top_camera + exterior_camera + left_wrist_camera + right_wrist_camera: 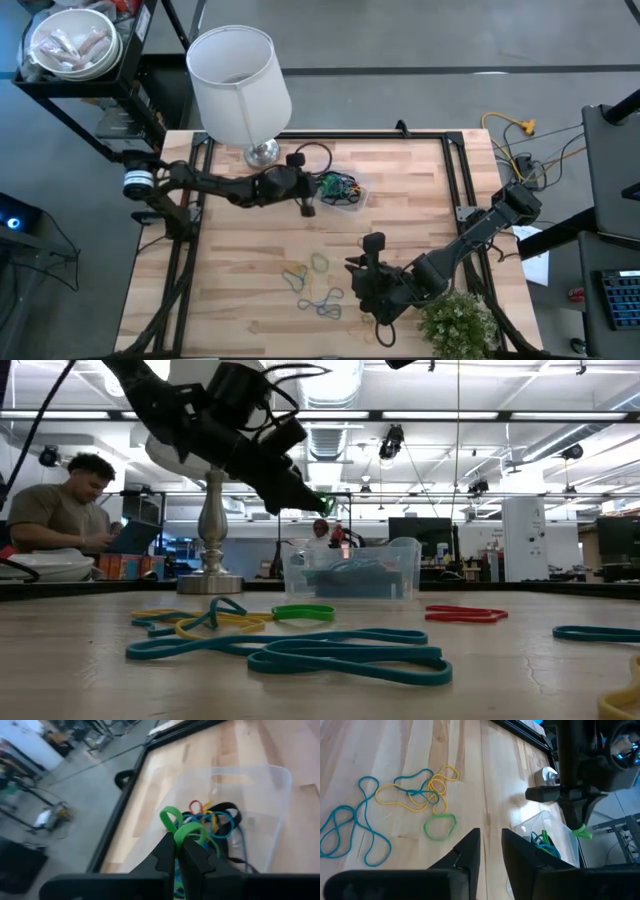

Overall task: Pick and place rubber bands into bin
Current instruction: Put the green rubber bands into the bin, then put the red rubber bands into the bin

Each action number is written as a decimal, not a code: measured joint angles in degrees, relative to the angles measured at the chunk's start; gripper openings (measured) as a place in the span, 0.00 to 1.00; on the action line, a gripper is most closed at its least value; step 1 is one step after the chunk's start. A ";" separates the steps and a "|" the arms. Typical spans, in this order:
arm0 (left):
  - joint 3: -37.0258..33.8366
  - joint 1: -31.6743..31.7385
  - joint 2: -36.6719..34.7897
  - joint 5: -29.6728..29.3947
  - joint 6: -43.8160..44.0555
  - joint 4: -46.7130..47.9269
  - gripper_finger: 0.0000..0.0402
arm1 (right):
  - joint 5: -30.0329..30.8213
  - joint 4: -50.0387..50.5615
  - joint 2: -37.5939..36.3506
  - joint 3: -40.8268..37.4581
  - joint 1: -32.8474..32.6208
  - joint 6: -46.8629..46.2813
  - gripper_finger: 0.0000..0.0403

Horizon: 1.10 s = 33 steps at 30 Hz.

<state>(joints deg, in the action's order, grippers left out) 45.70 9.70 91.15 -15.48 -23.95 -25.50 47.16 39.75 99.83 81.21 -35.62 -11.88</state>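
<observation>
The clear bin (343, 188) stands on the wooden table near its far edge and holds several coloured rubber bands (215, 820). My left gripper (308, 200) hangs just above the bin's left side, shut on a green rubber band (182, 827). It also shows in the low view (305, 498). Several loose bands (315, 285) in blue, yellow and green lie flat on the table nearer the front. My right gripper (372, 248) is open and empty (490, 837), right of the loose bands. My left gripper pinches the green band between its two fingertips (167, 847). The band is bunched into loops (170, 817) that stick out past the tips. The fingers slant down from the table's left. The band is lifted clear, above the bin (352, 568).
A white-shaded lamp (240, 80) stands with its metal base (262, 152) at the far left, close to the left arm. A green plant (455, 320) sits at the front right. A person (60, 510) sits beyond the table. More bands (465, 614) lie to the right.
</observation>
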 joint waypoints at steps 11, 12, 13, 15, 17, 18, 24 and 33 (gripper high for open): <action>4.19 0.43 5.54 1.44 1.08 -0.02 0.00 | 0.00 0.16 0.00 0.00 0.00 -0.15 0.16; 4.47 0.43 5.84 1.44 1.08 0.02 0.00 | 0.00 0.11 0.00 -0.01 0.00 -0.15 0.16; 4.68 0.43 6.10 1.44 1.09 0.03 0.00 | -0.01 0.11 0.00 -0.04 0.00 -0.15 0.16; 5.08 0.43 6.55 1.44 1.08 0.03 0.00 | -0.02 0.15 0.00 -0.13 0.02 -0.17 0.16; 5.30 0.43 6.76 1.42 1.09 0.03 0.01 | -0.02 0.17 0.00 -0.22 0.00 -0.15 0.16; 5.32 0.43 6.76 1.42 1.10 0.12 0.03 | -0.02 0.16 0.00 -0.24 0.02 -0.15 0.16; 5.45 0.43 6.76 1.01 1.10 0.51 0.17 | -0.02 0.11 0.00 -0.60 0.02 -0.15 0.16; 5.56 0.43 6.40 -0.34 1.10 2.09 0.26 | -0.04 0.08 0.00 -0.76 0.02 -0.15 0.16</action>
<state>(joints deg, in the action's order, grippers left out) 51.26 10.13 97.55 -15.83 -22.85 -23.42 47.11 39.83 99.83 80.44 -35.59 -12.03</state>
